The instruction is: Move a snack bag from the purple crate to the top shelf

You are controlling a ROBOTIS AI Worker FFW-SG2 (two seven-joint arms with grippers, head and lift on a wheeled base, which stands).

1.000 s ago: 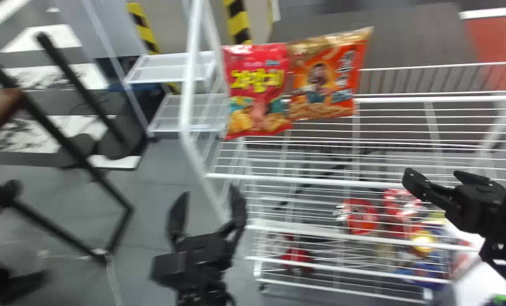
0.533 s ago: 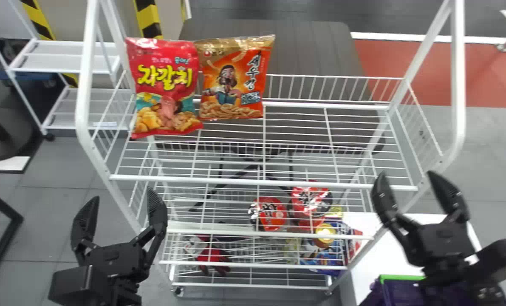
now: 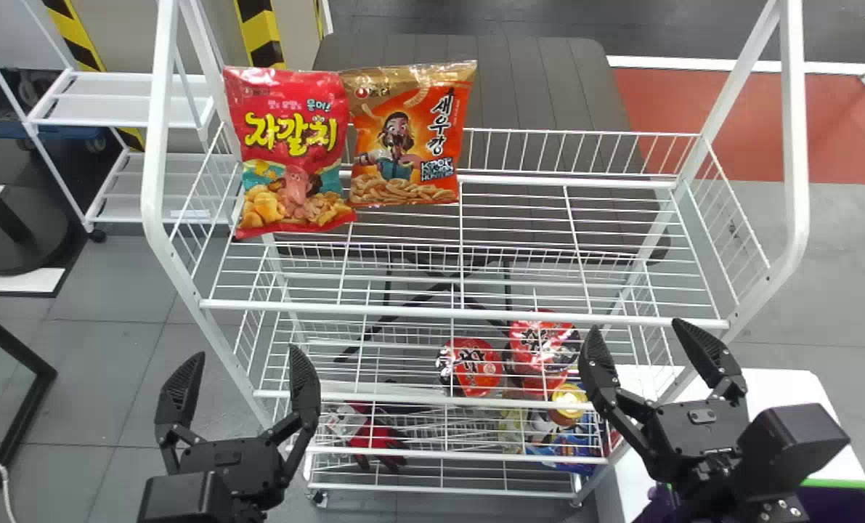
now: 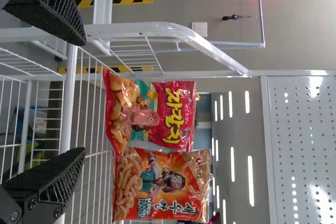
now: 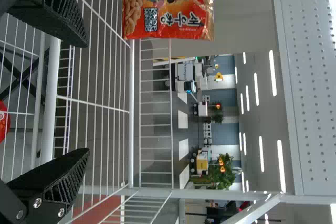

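In the head view my left gripper (image 3: 240, 381) stands open in front of the rack's left side, and my right gripper (image 3: 639, 356) is open before its right side. On the top shelf (image 3: 468, 312) a red snack bag (image 3: 290, 149) and an orange snack bag (image 3: 407, 138) stand side by side at the left. The purple crate (image 3: 839, 503) lies partly behind my right arm; its contents are hidden. In the left wrist view the open left gripper (image 4: 79, 98) faces the red bag (image 4: 152, 114). The right wrist view has the open right gripper (image 5: 84, 98) and the orange bag (image 5: 168, 6).
Cup noodles (image 3: 472, 367) and other packages sit on lower shelves of the white wire rack. A white table (image 3: 788, 392) stands at the right beside the rack, near the crate. A dark grey table (image 3: 570, 80) is behind the rack, and a black table leg (image 3: 11, 356) at the left.
The head view has swung so the rack moved left, then slightly back right. Both grippers stay open; the right one now stands further left against the rack, with its arm over the crate.
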